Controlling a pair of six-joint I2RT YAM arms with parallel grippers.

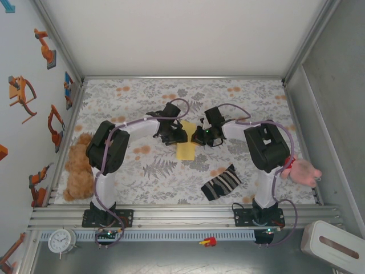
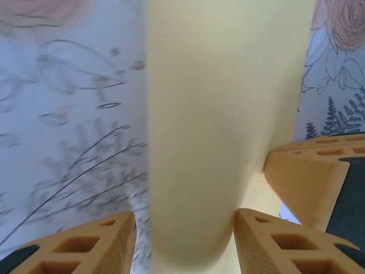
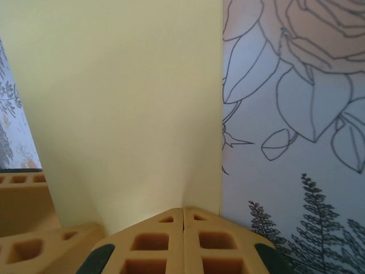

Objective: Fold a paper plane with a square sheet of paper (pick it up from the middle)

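Note:
The square sheet of paper (image 1: 186, 145) is pale yellow and lies mid-table between my two grippers. In the left wrist view the paper (image 2: 222, 114) bulges up as a rounded fold. My left gripper (image 2: 185, 228) stands open astride that fold, with a small gap at its left finger (image 2: 85, 248). My right gripper (image 3: 183, 210) is shut, its tips pinching the paper (image 3: 125, 103) close to its right edge, and a faint crease runs up from them. From above, the left gripper (image 1: 174, 136) and right gripper (image 1: 199, 136) sit at opposite sides of the sheet. The paper plane is not formed.
A black-and-white striped sock (image 1: 221, 182) lies front right of the paper. A teddy bear (image 1: 78, 171) rests at the left edge and a pink toy (image 1: 303, 172) at the right edge. The flowered table cover (image 1: 239, 97) lies bare behind the grippers.

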